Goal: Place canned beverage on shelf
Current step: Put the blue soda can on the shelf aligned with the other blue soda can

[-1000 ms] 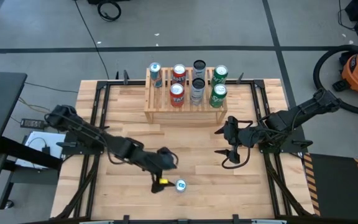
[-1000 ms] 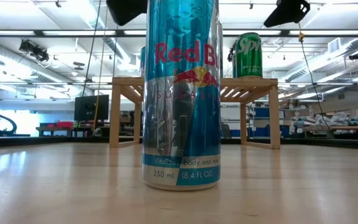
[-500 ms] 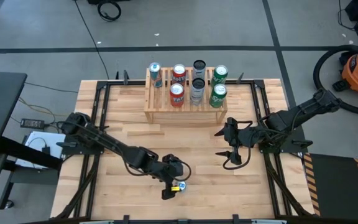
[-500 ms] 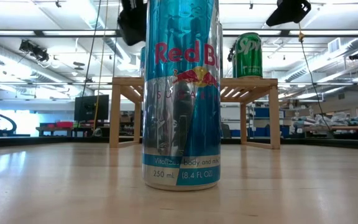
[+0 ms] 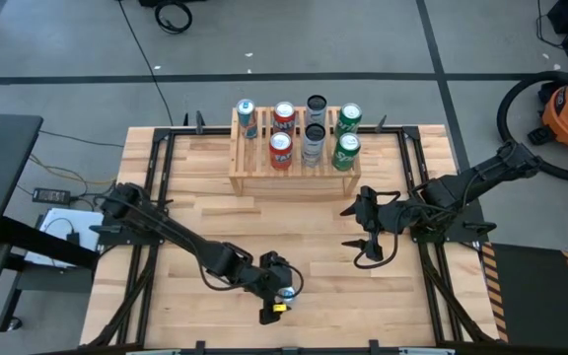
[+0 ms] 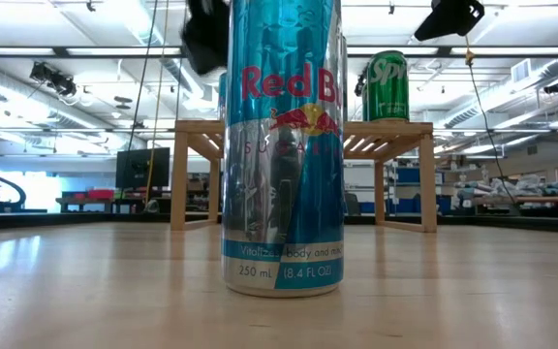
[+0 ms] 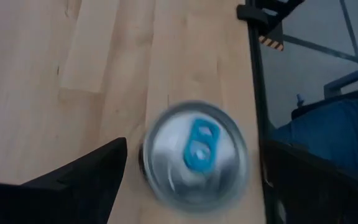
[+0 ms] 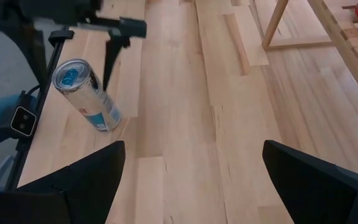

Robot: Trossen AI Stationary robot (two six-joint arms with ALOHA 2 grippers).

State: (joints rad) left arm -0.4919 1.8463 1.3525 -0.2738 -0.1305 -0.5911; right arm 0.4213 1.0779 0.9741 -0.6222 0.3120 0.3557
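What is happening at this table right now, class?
The left gripper hangs open directly above a blue and silver Red Bull can that stands upright near the table's front edge, one finger on each side, not yet closed on it. The right gripper waits open over the table's right half, holding nothing. At the back, the wooden shelf already carries seven cans in two rows, so this can looks like the next one to go there.
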